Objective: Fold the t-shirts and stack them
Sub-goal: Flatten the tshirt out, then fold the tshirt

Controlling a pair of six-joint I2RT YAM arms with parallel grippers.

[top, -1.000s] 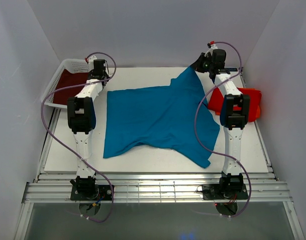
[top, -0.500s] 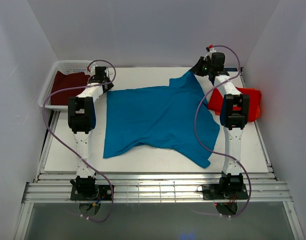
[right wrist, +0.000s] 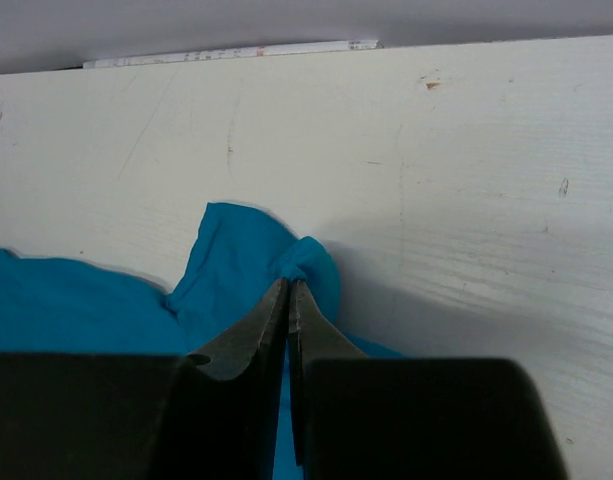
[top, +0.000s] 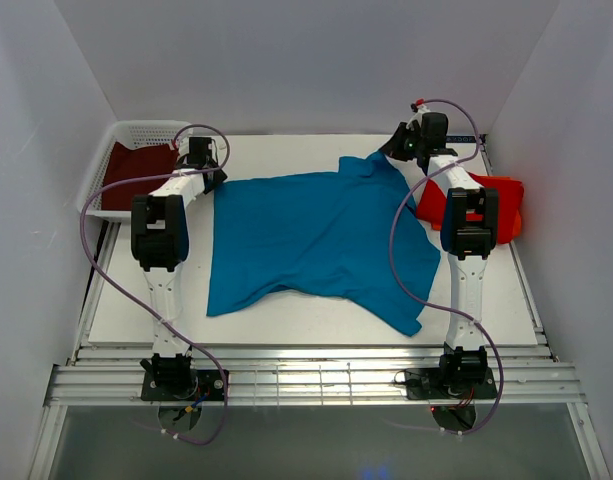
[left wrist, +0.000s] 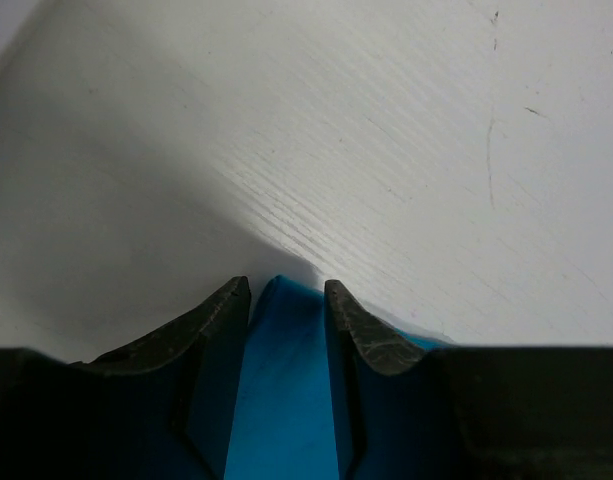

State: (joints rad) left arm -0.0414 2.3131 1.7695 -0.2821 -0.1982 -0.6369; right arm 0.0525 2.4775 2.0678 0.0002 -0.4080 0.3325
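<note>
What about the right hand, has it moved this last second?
Yes: the right hand shifted nearer, away from the table's far edge, pinching the teal shirt.

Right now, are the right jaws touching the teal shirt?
Touching. The right wrist view shows the right gripper with its jaws shut on a bunched fold of the teal shirt, the cloth pinched at their tips.

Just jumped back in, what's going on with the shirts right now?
The soft teal-blue cloth t-shirt lies spread, not yet folded, on the white table. The right end effector is shut on a bunched bit of its far right edge. The left end effector is open at the far left corner, teal cloth showing between its fingers. The dark maroon t-shirt sits in the white plastic mesh basket at far left; the bright red-orange t-shirt lies beside the right arm.
</note>
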